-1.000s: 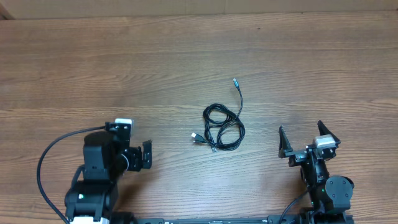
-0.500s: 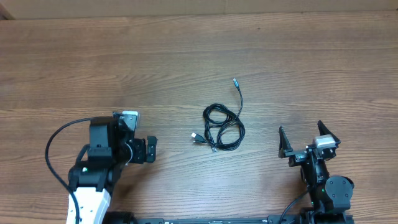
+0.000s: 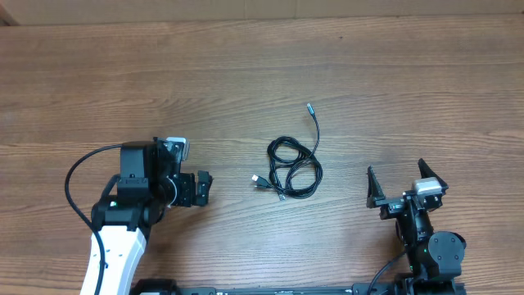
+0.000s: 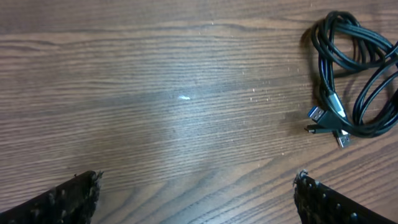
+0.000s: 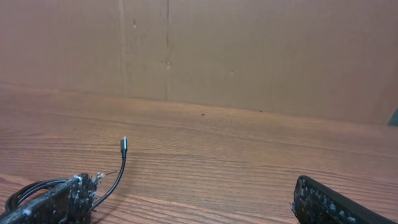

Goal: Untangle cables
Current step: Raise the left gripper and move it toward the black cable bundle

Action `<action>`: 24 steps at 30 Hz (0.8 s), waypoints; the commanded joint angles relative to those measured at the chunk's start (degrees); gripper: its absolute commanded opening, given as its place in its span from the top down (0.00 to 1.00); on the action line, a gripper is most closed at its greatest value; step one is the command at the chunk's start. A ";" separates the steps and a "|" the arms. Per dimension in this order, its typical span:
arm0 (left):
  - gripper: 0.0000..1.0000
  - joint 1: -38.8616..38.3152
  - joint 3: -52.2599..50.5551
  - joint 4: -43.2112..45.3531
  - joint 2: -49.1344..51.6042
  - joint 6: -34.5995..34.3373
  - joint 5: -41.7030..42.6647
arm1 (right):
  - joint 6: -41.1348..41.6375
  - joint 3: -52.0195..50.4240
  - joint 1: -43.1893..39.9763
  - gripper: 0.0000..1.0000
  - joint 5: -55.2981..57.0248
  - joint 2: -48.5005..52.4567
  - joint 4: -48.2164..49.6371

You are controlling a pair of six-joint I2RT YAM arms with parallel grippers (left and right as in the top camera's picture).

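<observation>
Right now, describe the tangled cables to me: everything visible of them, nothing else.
The cables are thin, glossy black cords, rubbery-looking, wound into a loose tangle of overlapping loops. They lie flat on the wooden table, roughly mid-table. One free tail runs out of the bundle toward the far edge and ends in a small grey plug. Other plug ends poke out on the bundle's left side, one showing a blue insert. Only the table touches them.
</observation>
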 commanded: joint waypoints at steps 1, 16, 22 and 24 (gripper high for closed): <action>0.01 0.50 1.64 -0.26 1.66 0.92 2.60 | -0.22 -0.59 0.22 0.00 0.50 -0.57 0.26; 0.00 -8.81 4.24 1.73 4.70 4.59 5.68 | -0.22 -0.59 0.22 0.00 0.50 -0.57 0.26; 0.00 -15.19 6.86 5.46 9.55 4.44 5.64 | -0.22 -0.59 0.22 0.00 0.50 -0.57 0.26; 0.00 -16.39 8.41 6.05 12.22 3.34 5.68 | -0.22 -0.59 0.22 0.00 0.50 -0.57 0.26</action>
